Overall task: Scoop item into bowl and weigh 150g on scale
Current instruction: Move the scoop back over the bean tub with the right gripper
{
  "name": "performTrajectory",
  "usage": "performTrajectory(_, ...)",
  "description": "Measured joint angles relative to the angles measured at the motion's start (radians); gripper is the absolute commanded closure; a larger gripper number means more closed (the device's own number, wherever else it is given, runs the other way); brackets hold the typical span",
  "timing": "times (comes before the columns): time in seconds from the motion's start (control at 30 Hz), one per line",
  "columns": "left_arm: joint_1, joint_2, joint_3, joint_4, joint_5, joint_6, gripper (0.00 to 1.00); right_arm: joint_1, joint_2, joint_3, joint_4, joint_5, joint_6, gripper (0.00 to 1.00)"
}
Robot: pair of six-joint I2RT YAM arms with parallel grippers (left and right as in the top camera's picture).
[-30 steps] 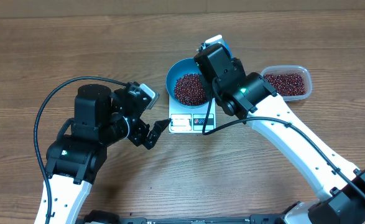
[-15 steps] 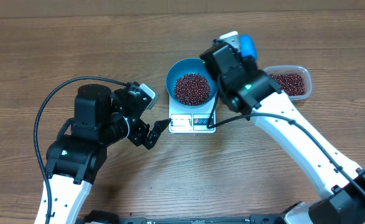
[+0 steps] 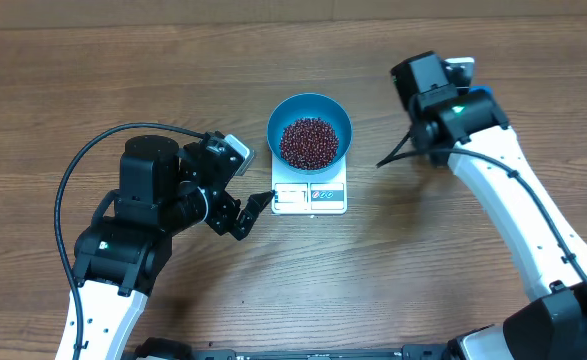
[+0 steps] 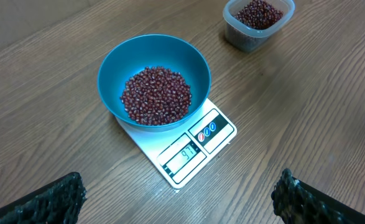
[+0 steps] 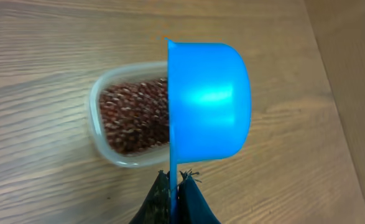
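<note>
The right gripper (image 5: pixel 175 186) is pinched tight on the thin handle of the small bright blue plastic scoop (image 5: pixel 210 99). A second ago this arm hung right over the round deep blue bowl (image 3: pixel 341 120). Now it has swung away to the far right of the small flat white square scale (image 3: pixel 310 198). There it holds the scoop over the clear plastic tub (image 5: pixel 98 134), which has more beans in it. The scoop is tipped on its side, so I cannot see if anything is left inside. I think a load was just poured out and the arm is going back for more. The little dark red-brown beans (image 3: pixel 307 141) make a heap in the bowl, and the bowl sits on the back part of the scale. The scale's small grey window shows a number, but it is too small to read for sure. The left gripper (image 3: pixel 251 213) is spread wide and holds nothing. It has stayed just left of the scale's front corner. All of this rests on a brown wooden table (image 3: pixel 123 60) with long streaky lines. Past the table's far edge, behind the scale, there is only a plain pale strip.
</note>
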Motion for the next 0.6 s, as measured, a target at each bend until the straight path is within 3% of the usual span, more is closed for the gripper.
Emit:
performTrajectory(0.2, 0.000, 0.000, 0.000, 0.000, 0.000, 0.000, 0.01, -0.077, 0.003, 0.000, 0.005, -0.095, 0.012, 0.97)
performTrajectory(0.6, 0.000, 0.000, 0.000, 0.000, 0.000, 0.000, 0.00, -0.080, 0.006, -0.083, 0.114, -0.146, 0.019, 0.96)
